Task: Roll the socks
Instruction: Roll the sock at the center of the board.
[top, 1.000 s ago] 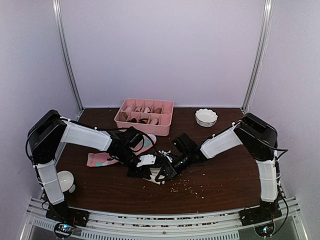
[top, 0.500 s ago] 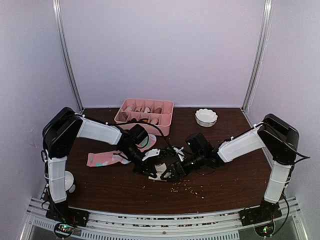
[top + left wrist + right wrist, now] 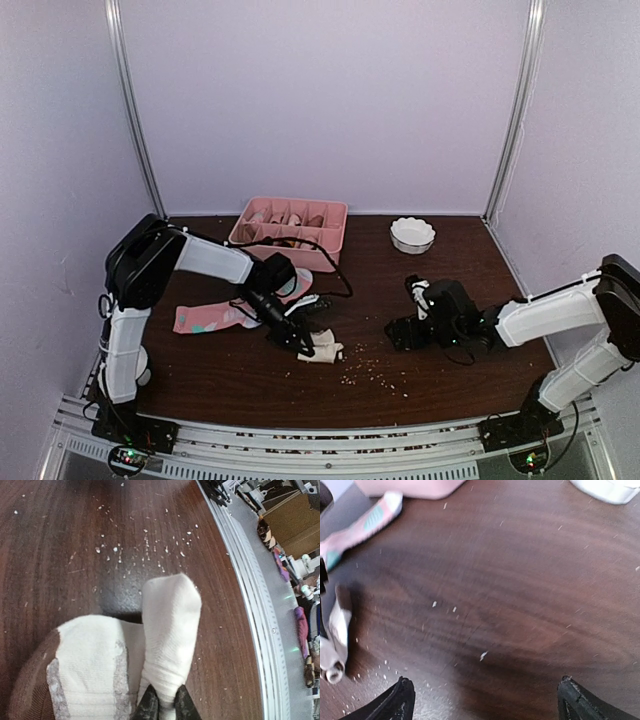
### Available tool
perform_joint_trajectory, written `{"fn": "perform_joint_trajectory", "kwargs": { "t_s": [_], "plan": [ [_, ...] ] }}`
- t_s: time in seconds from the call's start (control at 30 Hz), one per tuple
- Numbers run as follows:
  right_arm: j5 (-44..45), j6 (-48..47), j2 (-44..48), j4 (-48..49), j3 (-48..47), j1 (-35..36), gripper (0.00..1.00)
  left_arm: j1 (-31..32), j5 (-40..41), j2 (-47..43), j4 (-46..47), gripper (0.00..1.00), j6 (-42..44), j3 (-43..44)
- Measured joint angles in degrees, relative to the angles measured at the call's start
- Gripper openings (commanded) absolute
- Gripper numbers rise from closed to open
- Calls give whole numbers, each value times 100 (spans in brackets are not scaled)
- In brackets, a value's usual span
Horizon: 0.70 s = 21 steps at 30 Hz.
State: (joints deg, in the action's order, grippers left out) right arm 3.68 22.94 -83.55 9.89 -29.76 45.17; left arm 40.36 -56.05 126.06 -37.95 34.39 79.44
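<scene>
A cream sock [image 3: 323, 350] with a dark brown end [image 3: 27, 685] lies bunched near the table's middle. My left gripper [image 3: 303, 338] is shut on a pinched fold of it; in the left wrist view the fingertips [image 3: 149, 706] squeeze the cream fabric [image 3: 170, 625] of that sock. The pink sock [image 3: 205, 318] with teal patches lies flat behind the left arm, and its far part [image 3: 367, 525] shows in the right wrist view. My right gripper [image 3: 397, 333] stands open and empty over bare wood, well right of the cream sock [image 3: 339, 625]; its fingertips [image 3: 400, 700] are wide apart.
A pink divided tray [image 3: 243, 241] holding rolled items stands at the back. A white bowl [image 3: 412, 235] sits at the back right. A white cup [image 3: 130, 360] is by the left arm's base. Crumbs [image 3: 375, 372] are scattered in front.
My right gripper let go of the cream sock, opened wide and drew back to the right. The left gripper stayed shut on the sock and shifted slightly right.
</scene>
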Motion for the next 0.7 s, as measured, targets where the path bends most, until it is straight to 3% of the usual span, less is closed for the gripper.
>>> {"fn": "perform_joint_trajectory", "kwargs": {
  "t_s": [0.13,0.27,0.43,0.7],
  "plan": [
    [162,-549,282,855,321,109,90,-70,-546,450,-664,13,107,417],
    [-116,-1996,317,1956,787,927,80,-168,-1051,885,-1495,14,378,863],
    [-782,-3351,-11,1757,310,1357,71,-205,-1220,1099,-2079,15,623,1182],
    [-1191,-4513,-809,1458,-636,1976,52,-205,-1174,1152,-2208,16,605,1274]
  ]
}}
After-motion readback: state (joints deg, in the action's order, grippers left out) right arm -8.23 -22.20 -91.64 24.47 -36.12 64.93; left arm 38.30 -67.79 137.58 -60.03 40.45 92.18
